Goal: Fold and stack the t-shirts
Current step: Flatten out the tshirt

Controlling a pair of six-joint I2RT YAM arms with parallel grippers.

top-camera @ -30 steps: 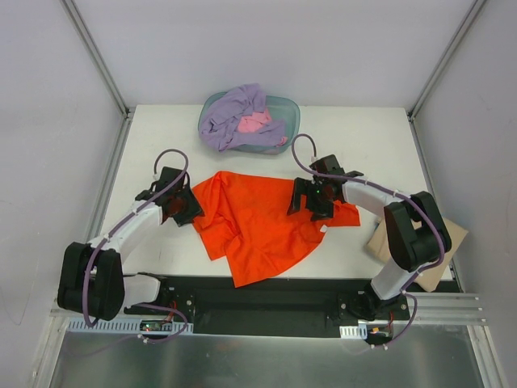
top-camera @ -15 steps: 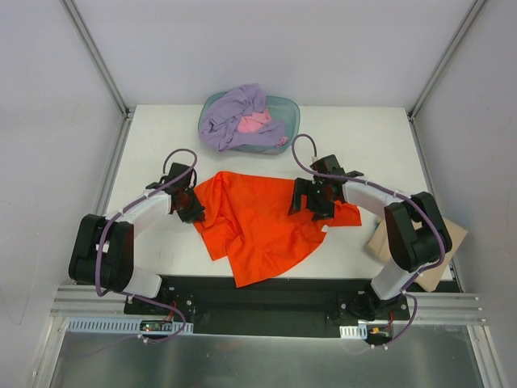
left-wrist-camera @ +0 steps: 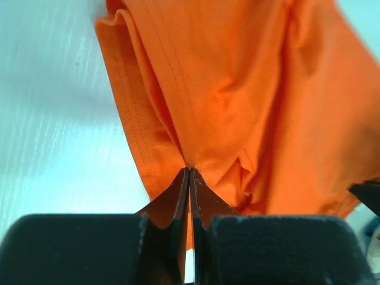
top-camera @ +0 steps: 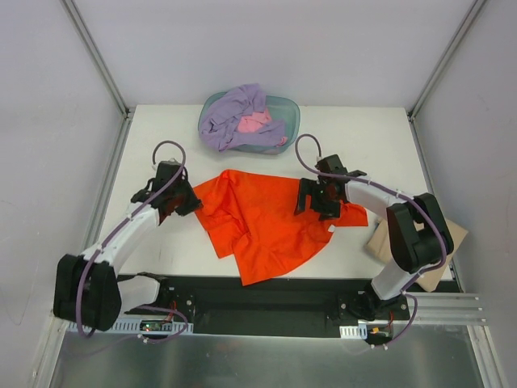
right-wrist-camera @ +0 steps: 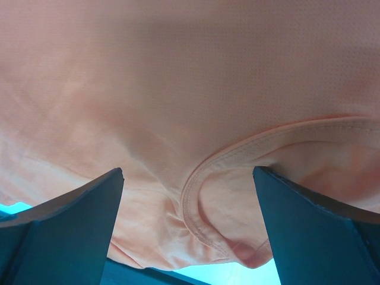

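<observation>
A white tabletop (top-camera: 371, 145) sits inside pale walls, with the two arms bolted at its near edge. The orange-red t-shirt (top-camera: 258, 222) lies crumpled and partly spread in the middle of the tabletop, between the two arms, one pointed corner hanging toward the near edge. The left gripper (top-camera: 187, 204) is at the shirt's left edge; from its wrist camera the two dark fingers (left-wrist-camera: 178, 196) are pressed together, pinching a fold of the orange cloth right at their tips, and a stitched hem runs up the left side of that bunch. The right gripper (top-camera: 323, 200) rests low over the shirt's right part, near the sleeve that pokes out toward the right; its fingers (right-wrist-camera: 71, 219) are spread wide with a curved seam of the cloth showing between them, nothing pinched. At the far edge stands a translucent teal tub (top-camera: 289, 109) holding the lavender t-shirt (top-camera: 230, 117), heaped and spilling over the rim, with the pink t-shirt (top-camera: 254, 123) peeking out beneath it. A tan cardboard sheet (top-camera: 443, 242) lies on the near right corner of the tabletop, partly under the right arm
</observation>
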